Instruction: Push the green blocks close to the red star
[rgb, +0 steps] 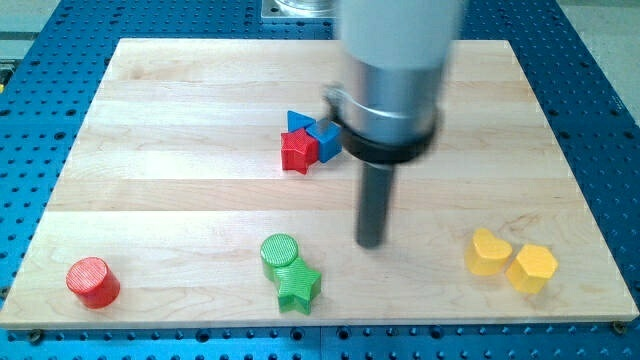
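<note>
Single raised view, angled down across the whole wooden board, arm looming close at the view's top

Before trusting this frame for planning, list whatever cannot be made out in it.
- Blue blocks, camera view: right side hidden behind the arm's collar; shapes and count unclear.
- Board top edge: middle covered by the blurred arm housing.
- My tip: contact with the board cannot be judged; it stands right of the green cylinder.
</note>
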